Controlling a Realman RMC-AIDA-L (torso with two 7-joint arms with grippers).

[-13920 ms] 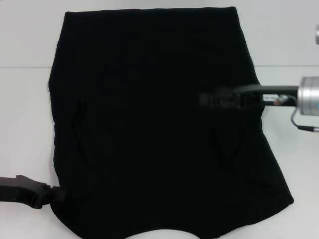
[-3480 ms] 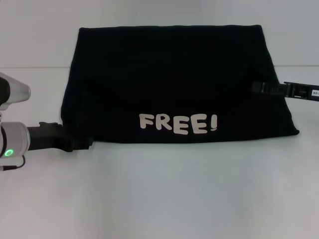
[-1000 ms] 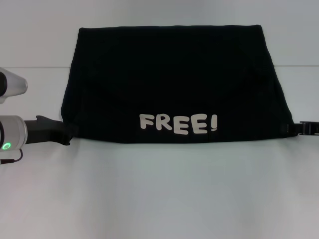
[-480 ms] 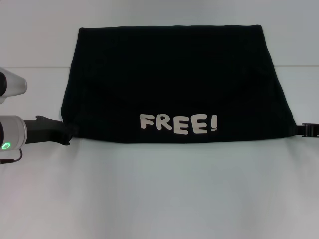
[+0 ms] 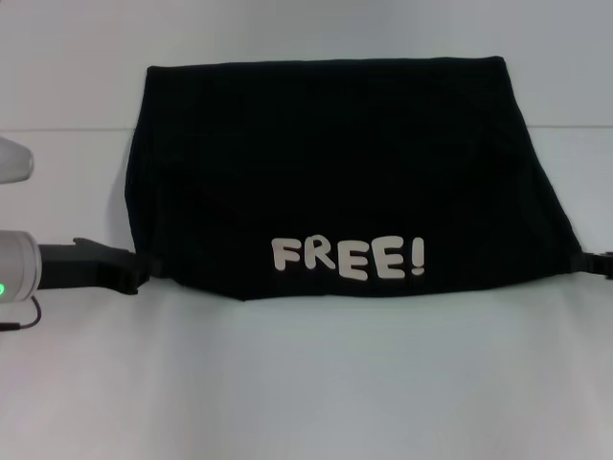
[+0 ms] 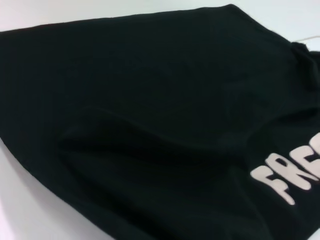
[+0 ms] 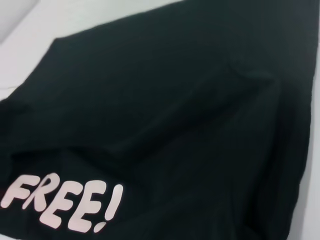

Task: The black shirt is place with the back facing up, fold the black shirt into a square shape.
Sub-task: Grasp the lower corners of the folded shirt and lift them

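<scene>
White table [image 5: 306, 383]; folded black shirt [image 5: 335, 163]; left hand [image 5: 134, 273], right hand [image 5: 599, 264] gripping the shirt

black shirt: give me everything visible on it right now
The black shirt is soft matte fabric, folded into a wide trapezoid, narrower at the far edge, lying on the white table with its near corners raised. White lettering "FREE!" shows on top near its front edge. Shallow creases run across the upper layer. The left gripper sits at its near left corner and the right gripper at its near right corner; both grip the cloth.
</scene>
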